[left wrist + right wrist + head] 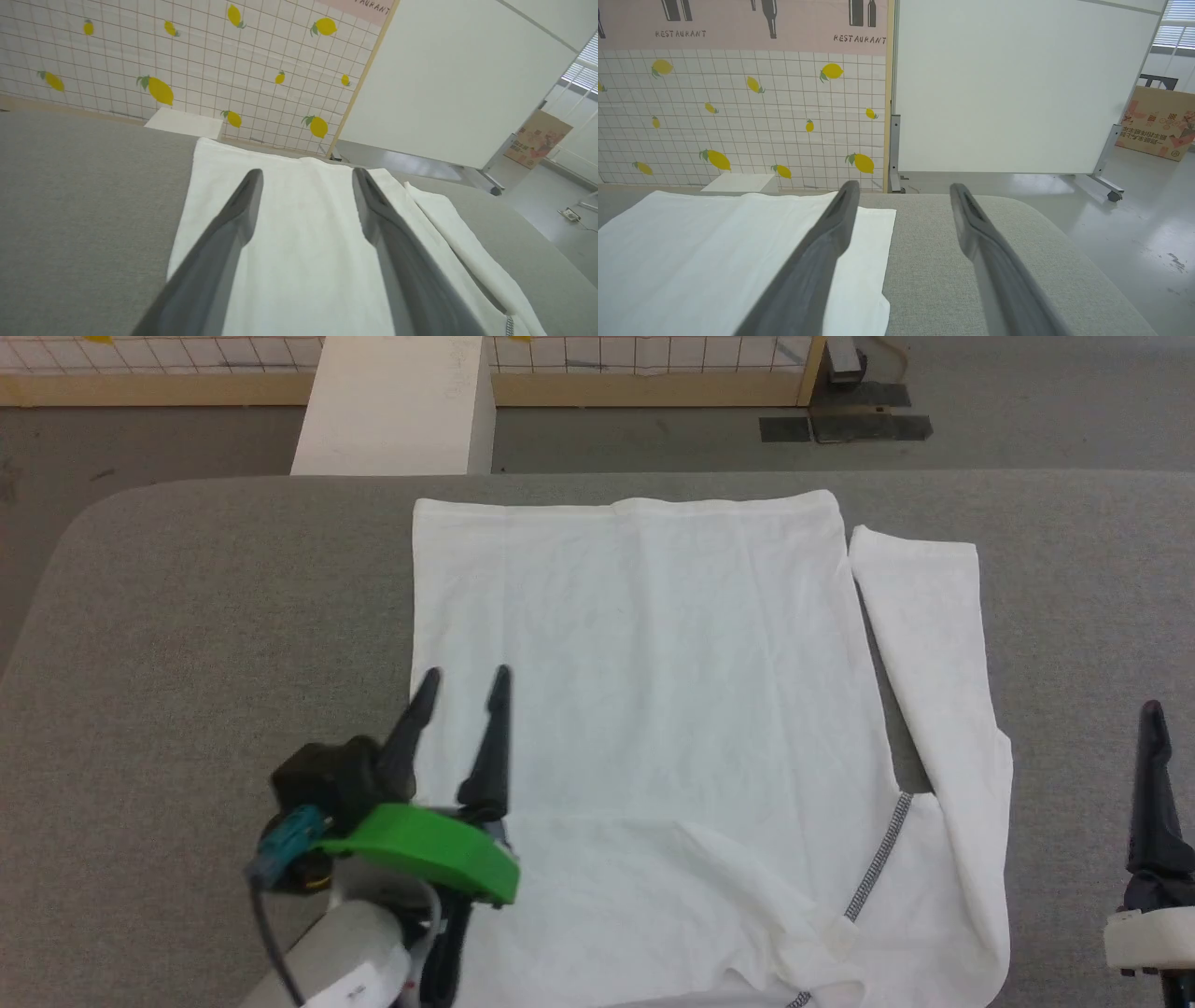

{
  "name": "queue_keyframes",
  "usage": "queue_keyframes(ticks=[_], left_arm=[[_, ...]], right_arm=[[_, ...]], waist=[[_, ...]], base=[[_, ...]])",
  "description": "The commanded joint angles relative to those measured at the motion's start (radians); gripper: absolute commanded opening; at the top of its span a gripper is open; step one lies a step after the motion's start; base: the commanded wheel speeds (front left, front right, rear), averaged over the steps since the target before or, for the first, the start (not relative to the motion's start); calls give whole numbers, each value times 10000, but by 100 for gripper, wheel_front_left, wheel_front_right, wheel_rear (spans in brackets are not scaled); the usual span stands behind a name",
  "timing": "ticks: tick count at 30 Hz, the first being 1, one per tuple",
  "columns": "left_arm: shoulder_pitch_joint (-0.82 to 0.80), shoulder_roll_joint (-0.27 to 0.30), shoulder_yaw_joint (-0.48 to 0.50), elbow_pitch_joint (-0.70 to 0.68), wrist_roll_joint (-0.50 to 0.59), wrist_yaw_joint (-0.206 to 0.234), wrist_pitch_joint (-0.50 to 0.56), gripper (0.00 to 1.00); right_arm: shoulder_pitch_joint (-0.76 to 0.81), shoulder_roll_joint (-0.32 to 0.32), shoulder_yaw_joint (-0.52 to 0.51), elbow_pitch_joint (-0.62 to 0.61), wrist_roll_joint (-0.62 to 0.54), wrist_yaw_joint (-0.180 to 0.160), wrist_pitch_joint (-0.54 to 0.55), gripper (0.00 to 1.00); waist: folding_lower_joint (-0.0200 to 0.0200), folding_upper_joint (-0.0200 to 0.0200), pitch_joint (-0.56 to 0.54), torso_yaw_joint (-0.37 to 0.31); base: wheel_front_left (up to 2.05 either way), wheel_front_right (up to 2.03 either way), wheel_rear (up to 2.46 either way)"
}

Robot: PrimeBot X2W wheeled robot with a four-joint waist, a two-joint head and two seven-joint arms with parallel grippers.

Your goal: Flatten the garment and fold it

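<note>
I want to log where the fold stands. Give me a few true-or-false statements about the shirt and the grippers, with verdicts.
1. The left gripper is open over the shirt, holding nothing. True.
2. The right gripper grips the sleeve. False: the right gripper is open, off to the side of the shirt over the table.
3. One sleeve lies stretched out beside the body, not folded in. True.
4. The white box sits on the shirt. False: the box stands beyond the table's far edge.
</note>
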Motion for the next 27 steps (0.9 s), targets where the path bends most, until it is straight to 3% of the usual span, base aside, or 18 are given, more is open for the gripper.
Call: queue_keyframes(ticks=[1,3,7,11,18,27], left_arm=[[545,276,441,-253,33,166,-119,100],[1286,425,1309,-765,230,369,-177,100],[2838,502,2867,-1729,1606,719,-188,100],[4116,595,3585,-1905,2730,794,-190,100],[5092,320,4289,-2159,4261,498,-191,100],[5171,-338,4706,-2104,4479,-233,-192,100]], right_arm=[[37,7,59,76,68,-15,-72,100],[55,7,104,149,90,-15,-105,100],[139,7,143,285,182,-15,-175,100],[258,7,168,448,289,-15,-213,100],[471,7,142,740,503,-15,-263,100],[398,7,176,732,418,-15,-154,100]], waist=[[0,0,-30,-9],[0,0,-87,-4],[0,0,-169,50],[0,0,-291,105],[0,0,-487,241],[0,0,-401,164]], base=[[0,0,0],[0,0,0],[0,0,0],[0,0,0],[0,0,0],[0,0,0]])
